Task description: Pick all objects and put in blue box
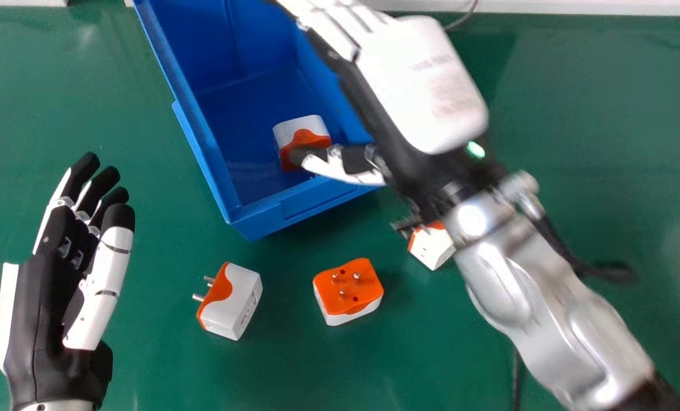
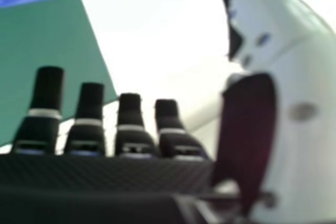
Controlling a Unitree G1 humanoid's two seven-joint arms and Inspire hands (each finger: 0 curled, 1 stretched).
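Orange and white meet along a curved line on the plug adapter [image 1: 231, 302] that lies on the table nearest the left hand, its metal pins pointing towards the view's left and a row of dark slots on its white face. Near it, the middle adapter [image 1: 348, 291] rests with its orange face up, round pins standing from it above a white body. Farther right, a third adapter [image 1: 433, 246], white with an orange edge, is partly covered by the right arm [image 1: 500, 279]. One more, the boxed adapter [image 1: 301, 134], sits inside the blue box [image 1: 260, 220] by its near end, white above and orange below. The right hand [image 1: 425, 85] slants over the box, wide, with fingers extended and its thumb in front of that adapter; whether they touch, I cannot tell. It holds nothing that I can see. The left hand [image 1: 49, 302] is over the green table [image 1: 157, 365] at the view's left, fingers loosely extended, gripping nothing.
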